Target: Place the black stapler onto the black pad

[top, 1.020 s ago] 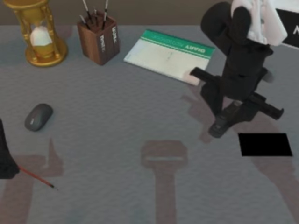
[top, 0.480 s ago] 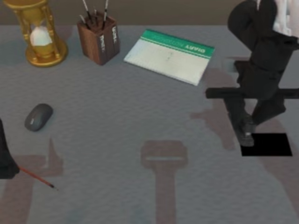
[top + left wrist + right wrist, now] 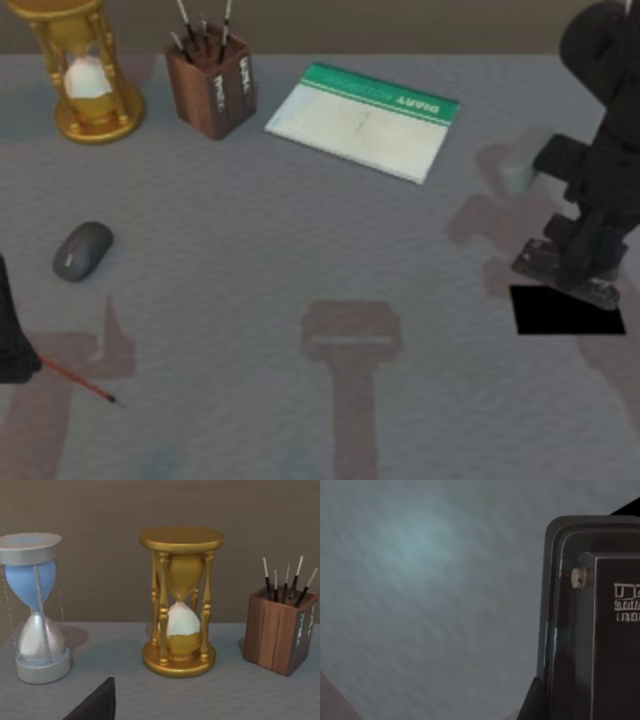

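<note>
While my left claw (image 3: 12,350) sits parked, its grip unreadable, my right claw (image 3: 580,262) holds the black stapler (image 3: 565,275) over the black pad's (image 3: 565,312) far edge.

The black stapler (image 3: 592,625) looks like glossy plastic, with what may be a metal rivet. The black pad (image 3: 566,315) is flat matt. The table (image 3: 300,250) seems clothlike, faintly rough.

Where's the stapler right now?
Top view, table's right side: the black stapler hangs in the right claw, over the black pad's far edge.
</note>
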{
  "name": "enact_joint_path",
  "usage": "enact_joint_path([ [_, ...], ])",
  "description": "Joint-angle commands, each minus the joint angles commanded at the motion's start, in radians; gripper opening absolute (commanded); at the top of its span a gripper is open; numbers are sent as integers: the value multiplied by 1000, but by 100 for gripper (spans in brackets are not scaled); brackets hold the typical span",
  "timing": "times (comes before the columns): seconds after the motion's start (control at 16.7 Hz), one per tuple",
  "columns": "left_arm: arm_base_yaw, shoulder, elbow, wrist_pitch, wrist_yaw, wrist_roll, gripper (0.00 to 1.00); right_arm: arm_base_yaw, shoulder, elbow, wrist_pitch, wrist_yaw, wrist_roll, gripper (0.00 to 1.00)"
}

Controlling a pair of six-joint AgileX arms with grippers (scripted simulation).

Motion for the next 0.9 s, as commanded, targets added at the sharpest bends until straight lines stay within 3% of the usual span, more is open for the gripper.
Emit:
enact_joint_path([
  [0.24, 0, 0, 0, 0, 0, 0, 100, -58, -45, -31, 53, 22, -403, 0],
  [0.42, 0, 0, 0, 0, 0, 0, 100, -92, -83, -50, 105, 43, -607, 0],
  [0.6, 0, 0, 0, 0, 0, 0, 100, -112, -108, -61, 140, 56, -715, 0],
  [0.9, 0, 0, 0, 0, 0, 0, 100, -116, -112, -62, 146, 59, -733, 0],
])
